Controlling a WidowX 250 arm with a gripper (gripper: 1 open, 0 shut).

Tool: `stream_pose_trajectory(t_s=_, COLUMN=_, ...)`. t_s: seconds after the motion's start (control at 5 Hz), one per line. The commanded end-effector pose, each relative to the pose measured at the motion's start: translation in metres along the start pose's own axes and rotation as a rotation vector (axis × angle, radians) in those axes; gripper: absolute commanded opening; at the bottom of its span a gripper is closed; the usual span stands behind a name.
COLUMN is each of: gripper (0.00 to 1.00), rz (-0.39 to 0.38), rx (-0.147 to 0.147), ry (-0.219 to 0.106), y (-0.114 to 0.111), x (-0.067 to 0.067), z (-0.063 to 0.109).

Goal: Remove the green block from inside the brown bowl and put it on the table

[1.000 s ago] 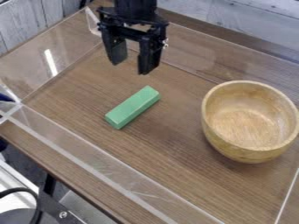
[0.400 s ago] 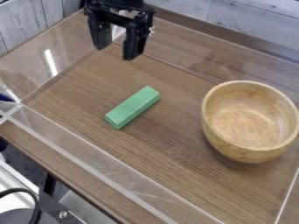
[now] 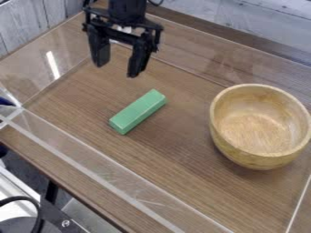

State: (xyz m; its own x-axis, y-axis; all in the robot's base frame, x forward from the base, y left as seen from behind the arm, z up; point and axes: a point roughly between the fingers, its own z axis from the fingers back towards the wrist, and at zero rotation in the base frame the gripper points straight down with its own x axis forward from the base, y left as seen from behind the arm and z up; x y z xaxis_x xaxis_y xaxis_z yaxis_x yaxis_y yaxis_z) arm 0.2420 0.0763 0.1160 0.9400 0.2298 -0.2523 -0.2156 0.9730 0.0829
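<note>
The arm above the claw (image 3: pixel 119 56) is cut off by the top edge, so only its black lower part shows. The claw hangs over the far left of the desk (image 3: pixel 183 173), fingers spread wide with nothing between them, pointing steeply down. The green block (image 3: pixel 137 111) lies flat on the desk, clear of the bowl (image 3: pixel 260 125), below and slightly right of the claw and apart from it. The bowl stands upright at the right, its inside bare; its far wall hides none of the block. Low clear walls (image 3: pixel 73 157) edge the desk; bare wood lies between block and bowl and in front of the block.
</note>
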Motion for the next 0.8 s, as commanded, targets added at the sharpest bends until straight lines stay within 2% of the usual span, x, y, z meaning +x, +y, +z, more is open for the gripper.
stream_pose_trajectory(t_s=0.0, gripper=1.00, rz=-0.053, rx=0.039, ry=-0.039, y=0.002, x=0.012, z=0.007)
stream_pose_trajectory(t_s=0.2, gripper=1.00, rz=-0.102, rx=0.065, ry=-0.056, y=0.003, x=0.018, z=0.010)
stream_pose_trajectory(t_s=0.4, gripper=0.00, rz=-0.128, rx=-0.017, ry=-0.100, y=0.008, x=0.011, z=0.031)
stream_pose_trajectory(t_s=0.6, gripper=1.00, rz=-0.137, rx=-0.078, ry=-0.126, y=0.014, x=-0.002, z=0.048)
